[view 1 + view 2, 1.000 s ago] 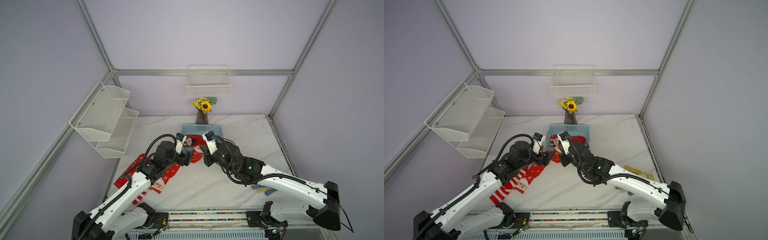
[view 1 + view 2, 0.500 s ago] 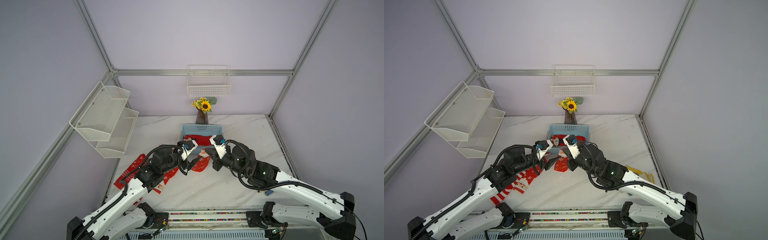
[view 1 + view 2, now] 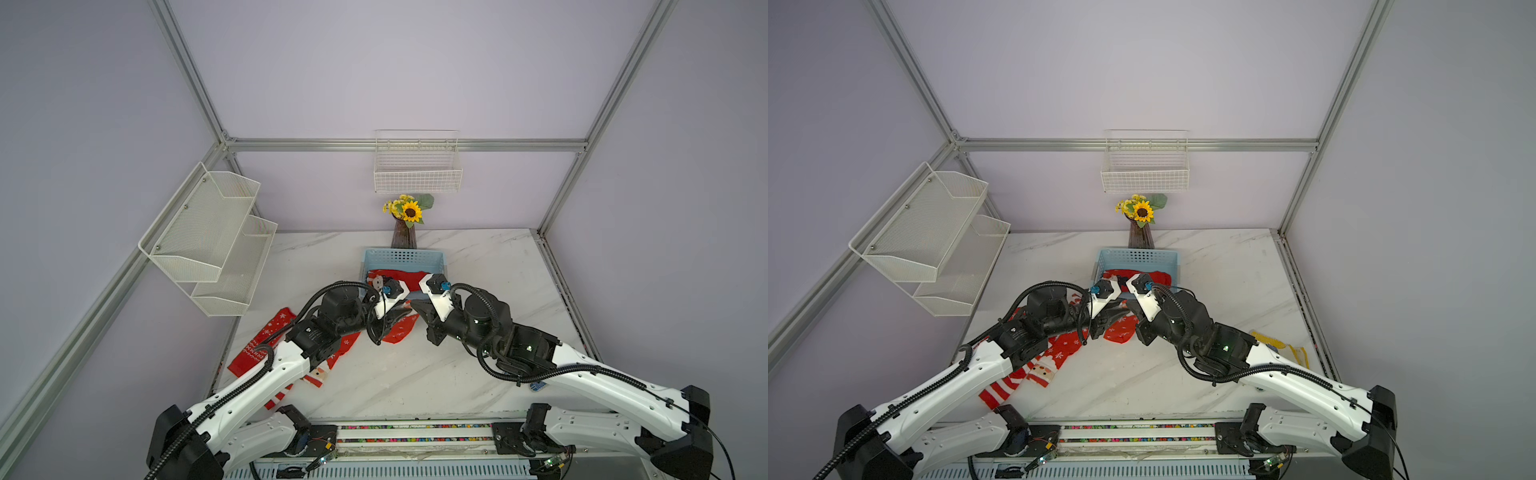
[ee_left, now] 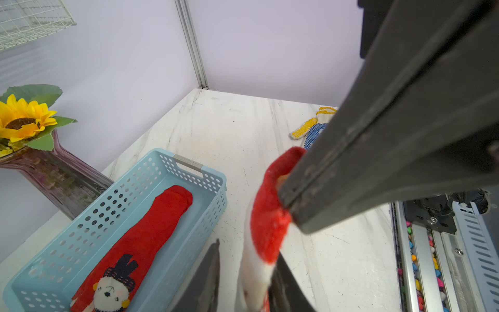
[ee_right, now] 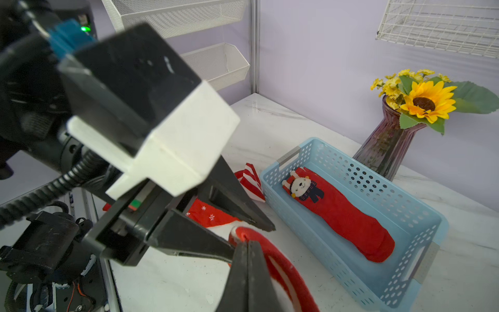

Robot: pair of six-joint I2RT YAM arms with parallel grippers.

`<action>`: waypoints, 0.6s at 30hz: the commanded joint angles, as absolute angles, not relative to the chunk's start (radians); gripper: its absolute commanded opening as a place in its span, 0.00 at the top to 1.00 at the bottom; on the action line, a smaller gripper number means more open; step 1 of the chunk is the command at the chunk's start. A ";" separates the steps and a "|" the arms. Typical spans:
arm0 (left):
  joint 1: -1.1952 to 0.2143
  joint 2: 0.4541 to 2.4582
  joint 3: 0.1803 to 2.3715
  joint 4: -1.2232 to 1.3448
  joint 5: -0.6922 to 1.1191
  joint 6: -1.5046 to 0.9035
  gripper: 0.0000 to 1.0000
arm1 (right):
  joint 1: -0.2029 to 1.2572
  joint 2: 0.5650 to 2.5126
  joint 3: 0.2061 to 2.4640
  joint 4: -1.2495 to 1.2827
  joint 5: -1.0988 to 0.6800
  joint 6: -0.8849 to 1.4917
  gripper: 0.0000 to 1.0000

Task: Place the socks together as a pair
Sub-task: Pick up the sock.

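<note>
Your right gripper is clamped tight on the cuff of a red sock, jaws pressed together with the fabric pinched at their tips. The sock hangs down from there, just in front of the blue basket; whether its lower end touches the marble table I cannot tell. Your left gripper has its jaws part-way apart on either side of that same sock, lower down. In the left wrist view one finger lies against the fabric while a thin gap shows beside the other, so it brackets the sock without being closed on it. In both top views the two grippers meet nose to nose over the table's middle, with the sock showing as a red patch between and below them. A second one, the bear sock, lies flat and lengthwise on the basket floor, bear figure up. On your left side, partly under that arm, more lie on the table: a Santa sock, a striped sock just beside it, and a snowflake sock nearer the table's left edge. A blue and yellow dotted glove lies well apart on the right side, and the vase with its sunflower stands just behind the basket.
</note>
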State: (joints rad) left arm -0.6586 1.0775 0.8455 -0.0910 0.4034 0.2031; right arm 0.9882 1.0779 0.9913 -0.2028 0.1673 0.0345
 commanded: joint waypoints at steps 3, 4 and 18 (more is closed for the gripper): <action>-0.698 1.083 0.877 0.037 0.408 0.100 0.96 | 0.984 1.060 0.983 -0.181 0.378 0.101 0.87; -0.705 1.086 0.873 0.051 0.396 0.081 1.00 | 0.983 1.058 0.984 -0.185 0.405 0.122 0.77; -0.974 1.261 0.920 0.278 -0.085 -0.260 1.00 | 0.982 0.815 0.965 -0.403 0.766 0.433 0.41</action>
